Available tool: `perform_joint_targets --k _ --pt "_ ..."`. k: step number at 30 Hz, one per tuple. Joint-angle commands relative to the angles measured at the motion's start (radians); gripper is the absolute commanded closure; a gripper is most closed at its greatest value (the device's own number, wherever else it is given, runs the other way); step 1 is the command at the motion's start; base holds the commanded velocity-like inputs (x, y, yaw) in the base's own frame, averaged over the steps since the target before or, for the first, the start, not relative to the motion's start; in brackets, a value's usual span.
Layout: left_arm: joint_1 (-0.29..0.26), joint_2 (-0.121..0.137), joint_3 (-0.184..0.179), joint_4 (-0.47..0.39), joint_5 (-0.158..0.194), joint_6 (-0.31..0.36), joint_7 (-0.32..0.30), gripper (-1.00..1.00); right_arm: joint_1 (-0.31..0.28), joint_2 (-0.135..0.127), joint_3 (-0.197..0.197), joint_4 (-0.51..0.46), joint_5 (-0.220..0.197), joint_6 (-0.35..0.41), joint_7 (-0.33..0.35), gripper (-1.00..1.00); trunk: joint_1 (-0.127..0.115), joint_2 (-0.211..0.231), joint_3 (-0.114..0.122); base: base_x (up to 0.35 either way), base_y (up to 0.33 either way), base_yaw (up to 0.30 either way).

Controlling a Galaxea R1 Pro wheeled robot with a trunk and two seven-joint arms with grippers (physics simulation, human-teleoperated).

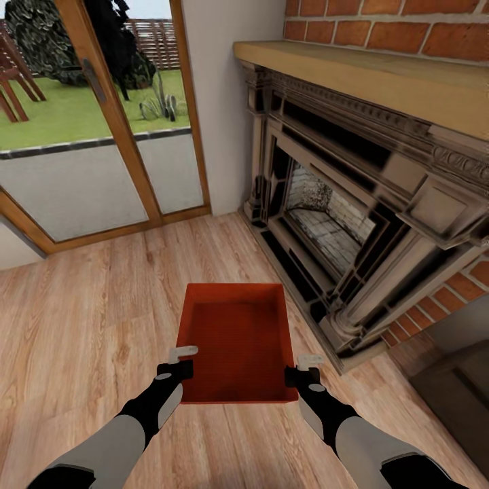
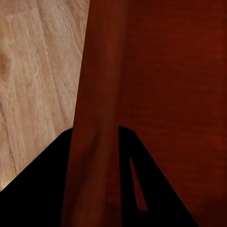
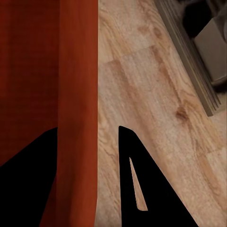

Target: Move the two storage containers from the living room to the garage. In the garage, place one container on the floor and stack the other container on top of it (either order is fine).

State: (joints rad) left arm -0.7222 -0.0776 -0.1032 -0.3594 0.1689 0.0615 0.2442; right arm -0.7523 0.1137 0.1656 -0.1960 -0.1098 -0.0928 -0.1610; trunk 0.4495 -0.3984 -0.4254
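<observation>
One orange-red storage container [image 1: 234, 339] lies open side up over the light wood-plank floor [image 1: 81, 319] of the living room, in front of the fireplace. I cannot tell whether it touches the floor. My left gripper [image 1: 182, 360] is shut on its left wall [image 2: 99, 94], which fills the space between the two dark fingers. My right gripper [image 1: 305, 367] straddles the right wall [image 3: 75, 71]. One finger lies against the inside, and a strip of floor shows between the wall and the outer finger [image 3: 135, 165]. The second container is out of view.
The dark carved fireplace [image 1: 339, 224] with its brick surround and wooden mantel [image 1: 380, 75] stands close on the right. Wood-framed glass doors [image 1: 115, 122] fill the far left, with a white wall strip [image 1: 224, 102] between them and the fireplace. Open plank floor lies to the left.
</observation>
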Motion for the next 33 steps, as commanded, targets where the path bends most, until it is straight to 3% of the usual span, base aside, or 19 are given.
perform_joint_targets --k 1,33 --pt "0.0 0.001 -0.004 -0.003 0.002 0.006 0.012 1.0 -0.001 0.0 0.005 0.001 -0.011 -0.004 -0.005 1.0 0.001 -0.002 0.0 0.0 0.0 0.0" --pt "0.0 0.001 -0.004 -0.004 0.003 0.006 0.012 1.0 -0.001 0.0 0.005 0.001 -0.01 -0.005 -0.005 1.0 0.001 -0.002 0.05 0.0 0.0 0.0"
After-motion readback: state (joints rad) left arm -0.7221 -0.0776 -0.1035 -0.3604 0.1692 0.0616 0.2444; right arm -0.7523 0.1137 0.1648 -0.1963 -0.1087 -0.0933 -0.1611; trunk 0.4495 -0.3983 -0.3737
